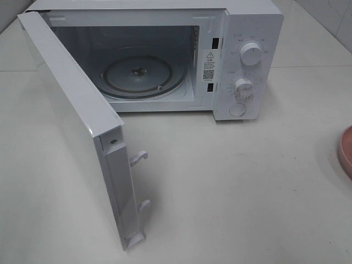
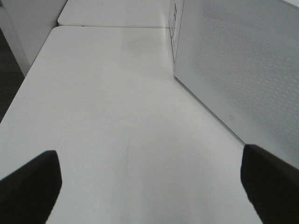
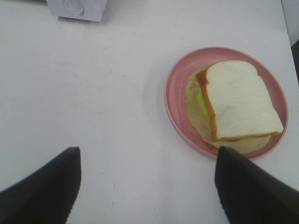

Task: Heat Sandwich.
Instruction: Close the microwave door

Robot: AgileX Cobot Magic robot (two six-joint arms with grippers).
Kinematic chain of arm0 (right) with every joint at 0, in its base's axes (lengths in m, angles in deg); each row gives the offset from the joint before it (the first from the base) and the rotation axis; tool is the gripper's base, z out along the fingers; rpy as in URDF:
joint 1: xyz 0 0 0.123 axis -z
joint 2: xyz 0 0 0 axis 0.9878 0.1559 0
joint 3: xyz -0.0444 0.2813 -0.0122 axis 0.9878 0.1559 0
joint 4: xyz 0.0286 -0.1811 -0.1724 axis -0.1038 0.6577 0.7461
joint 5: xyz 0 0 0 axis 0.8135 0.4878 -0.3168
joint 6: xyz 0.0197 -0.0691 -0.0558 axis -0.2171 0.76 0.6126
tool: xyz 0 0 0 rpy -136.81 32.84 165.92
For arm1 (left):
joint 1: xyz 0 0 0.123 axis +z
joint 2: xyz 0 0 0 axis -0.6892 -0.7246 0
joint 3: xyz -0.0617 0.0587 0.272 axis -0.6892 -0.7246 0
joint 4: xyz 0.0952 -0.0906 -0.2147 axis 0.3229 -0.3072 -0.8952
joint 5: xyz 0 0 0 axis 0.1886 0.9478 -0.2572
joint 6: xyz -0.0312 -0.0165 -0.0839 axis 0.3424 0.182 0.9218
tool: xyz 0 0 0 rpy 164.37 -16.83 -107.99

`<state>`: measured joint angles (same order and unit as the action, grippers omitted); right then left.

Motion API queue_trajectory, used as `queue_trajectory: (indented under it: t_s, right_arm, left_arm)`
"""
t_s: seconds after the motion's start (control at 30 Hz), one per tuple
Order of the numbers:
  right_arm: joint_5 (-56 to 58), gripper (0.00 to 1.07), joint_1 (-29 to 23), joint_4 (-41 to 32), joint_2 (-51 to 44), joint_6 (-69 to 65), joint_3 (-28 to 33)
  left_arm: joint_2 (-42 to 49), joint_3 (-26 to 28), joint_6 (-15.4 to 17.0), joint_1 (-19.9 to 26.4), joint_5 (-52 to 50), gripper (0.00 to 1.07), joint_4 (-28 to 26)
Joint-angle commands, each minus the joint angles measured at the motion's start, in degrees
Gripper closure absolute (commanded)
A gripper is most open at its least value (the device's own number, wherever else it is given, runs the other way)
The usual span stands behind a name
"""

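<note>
The sandwich (image 3: 240, 100), white bread with a tan crust over a pale green layer, lies on a round pink plate (image 3: 175, 95) on the white table. My right gripper (image 3: 147, 186) hangs open above bare table beside the plate, its fingers apart and empty. In the high view only the plate's rim (image 1: 346, 151) shows at the right edge, and neither gripper appears. The white microwave (image 1: 247, 33) stands at the back with its door (image 1: 71, 121) swung wide and the glass turntable (image 1: 144, 76) bare. My left gripper (image 2: 149, 186) is open over the table beside the door's outer face (image 2: 243, 70).
The open door juts toward the front left of the table. Two dials (image 1: 251, 54) and a round button (image 1: 237, 109) sit on the microwave's right panel. A corner of the microwave (image 3: 77, 8) shows in the right wrist view. The table's edge (image 2: 18, 88) runs beside my left gripper.
</note>
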<state>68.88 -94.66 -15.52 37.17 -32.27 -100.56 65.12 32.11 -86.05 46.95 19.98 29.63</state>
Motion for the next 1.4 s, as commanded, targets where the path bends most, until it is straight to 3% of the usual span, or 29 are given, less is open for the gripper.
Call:
queue_trajectory:
  t_s: [0.03,0.13,0.27,0.43,0.6,1.4]
  right_arm:
    - [0.40,0.31,0.34,-0.11,-7.79,0.80,2.18]
    - [0.40,0.31,0.92,-0.57,-10.83,1.66,3.32]
    - [0.80,0.31,5.73,-0.69,-19.19,1.66,7.05]
    - [2.23,0.31,6.88,-1.78,-22.17,2.86,8.19]
    - [2.18,0.31,8.94,-6.65,-28.42,9.22,8.31]
    - [2.18,0.31,9.05,-6.82,-28.65,8.65,8.25]
  left_arm:
    - [1.49,-0.11,0.40,-0.46,-0.23,0.09,0.00]
    - [1.49,-0.11,0.40,-0.46,-0.23,0.09,0.00]
    - [1.49,-0.11,0.40,-0.46,-0.23,0.09,0.00]
    - [1.49,-0.11,0.40,-0.46,-0.23,0.09,0.00]
    - [1.49,-0.11,0.40,-0.46,-0.23,0.09,0.00]
    - [1.49,-0.11,0.40,-0.46,-0.23,0.09,0.00]
